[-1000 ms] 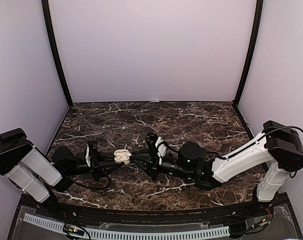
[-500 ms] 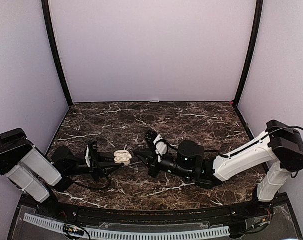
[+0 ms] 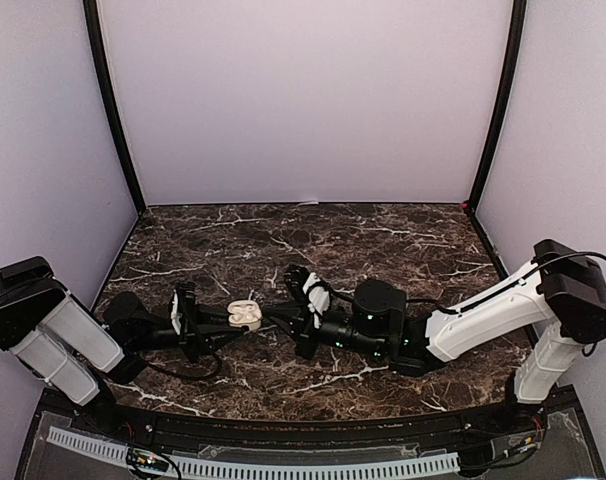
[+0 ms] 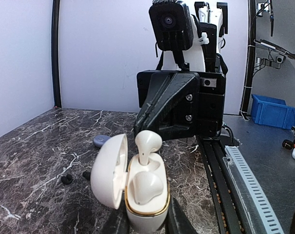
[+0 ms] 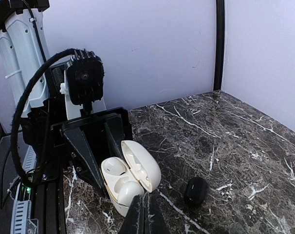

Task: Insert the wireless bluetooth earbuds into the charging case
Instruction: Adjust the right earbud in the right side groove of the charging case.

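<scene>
An open white charging case (image 4: 143, 207) stands upright with my left gripper (image 4: 146, 223) shut on its base; its lid (image 4: 108, 170) hangs to the left. The near socket is empty. One white earbud (image 4: 148, 145) stands tall with its stem in the far socket. In the right wrist view my right gripper (image 5: 145, 201) is shut, nothing between its fingers, its tips right by that bud (image 5: 129, 190) at the case (image 5: 119, 201). From above, both grippers meet at the case (image 3: 245, 314).
A small black case (image 5: 195, 191) lies on the marble right of the white one. A blue-grey case (image 4: 101, 140) and two tiny dark buds (image 4: 66, 179) lie on the marble beyond the lid. The table's front rail (image 4: 245, 185) runs along the right.
My right gripper's jaws have closed from partly open. The left gripper and case have stayed put.
</scene>
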